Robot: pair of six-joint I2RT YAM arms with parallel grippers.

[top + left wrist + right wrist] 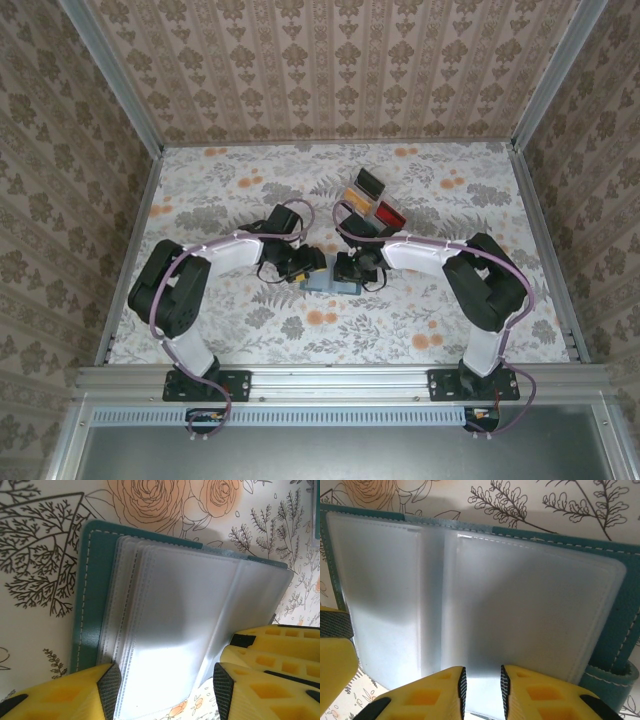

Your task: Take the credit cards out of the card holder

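Note:
The teal card holder lies open on the flowered table between my two grippers. In the left wrist view its teal cover shows at the left, with a stack of frosted clear sleeves fanned over it. My left gripper is part open, its pads on either side of the sleeves' near edge. My right gripper hovers over the right sleeve page, jaws a narrow gap apart with nothing between them. I see no card in the sleeves. In the top view the left gripper and right gripper nearly meet.
A clear compartment tray with black, yellow and red contents stands just behind the grippers. The right gripper's yellow fingers crowd the left wrist view's right side. Patterned walls enclose the table on three sides.

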